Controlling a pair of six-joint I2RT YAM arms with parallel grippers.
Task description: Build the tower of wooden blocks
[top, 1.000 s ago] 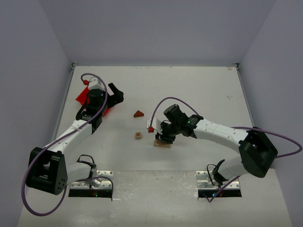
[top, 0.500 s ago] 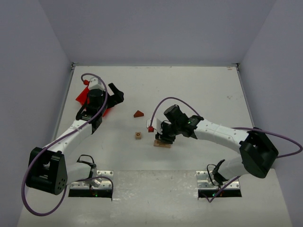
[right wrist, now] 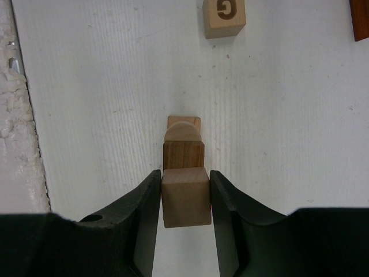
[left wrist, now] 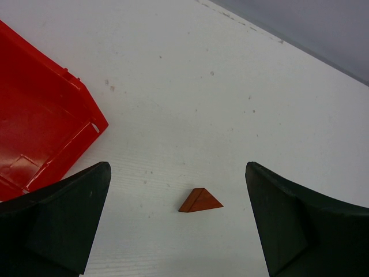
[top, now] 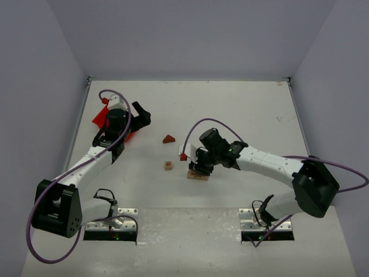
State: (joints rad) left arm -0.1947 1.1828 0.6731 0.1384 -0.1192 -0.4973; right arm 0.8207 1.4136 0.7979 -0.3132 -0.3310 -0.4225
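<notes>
Atop tower [top: 198, 173] | right gripper [right wrist: 184, 179]: clamped on cube [right wrist: 184, 199] by two side faces, contact with tower unclear | wood: probably light, stiff, smooth, likely to slip if gripped off-centre | roof [left wrist: 200, 201], lettered cube [right wrist: 223, 16]: beside tower, apart | left gripper [left wrist: 177, 173]: wide, empty, near red bin

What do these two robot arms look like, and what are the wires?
Both the left arm and right arm have white segments joined by chunky black joints. A thin purple cable loops along each. The jaws are matte black and wedge-shaped.
</notes>
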